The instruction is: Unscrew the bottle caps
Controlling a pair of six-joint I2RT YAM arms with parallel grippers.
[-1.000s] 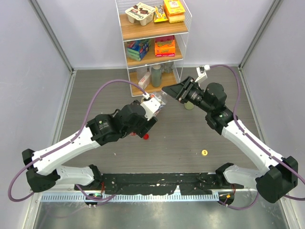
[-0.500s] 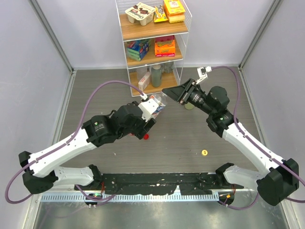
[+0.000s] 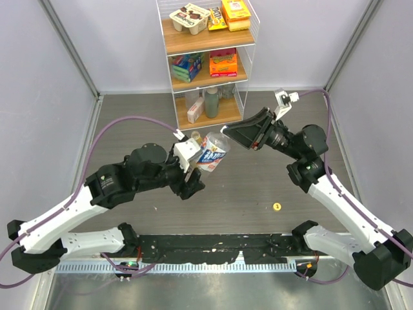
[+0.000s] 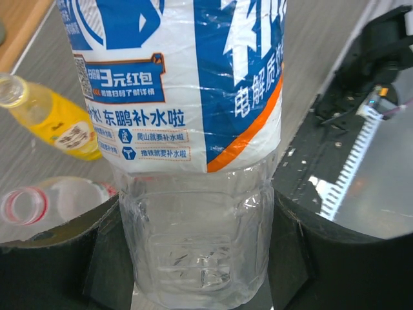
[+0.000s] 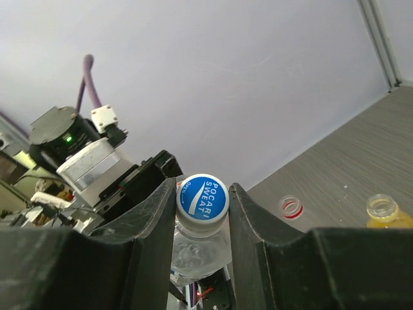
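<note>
My left gripper (image 3: pixel 197 166) (image 4: pixel 193 258) is shut on the base of the clear bottle with the blue-white label (image 3: pixel 213 152) (image 4: pixel 187 129), holding it off the table and tilted toward the right arm. My right gripper (image 3: pixel 226 136) (image 5: pixel 202 206) is shut on this bottle's white cap (image 5: pixel 202 200), which has a blue printed top. A yellow cap (image 3: pixel 277 206) lies alone on the table. The yellow-orange juice bottle (image 4: pixel 58 123) (image 5: pixel 382 208) and the clear bottle with a red neck ring (image 4: pixel 29 205) (image 5: pixel 291 206) stand open-mouthed behind. No red cap shows.
A wire rack with wooden shelves (image 3: pixel 206 64) full of boxes and bottles stands at the back centre. Grey walls close in left and right. The black mounting rail (image 3: pixel 213 245) runs along the near edge between the arm bases.
The left arm has pulled the bottle nearer and a little right, turning its label upward. The right wrist has swung right and followed, its fingers still closed at the bottle's top.
</note>
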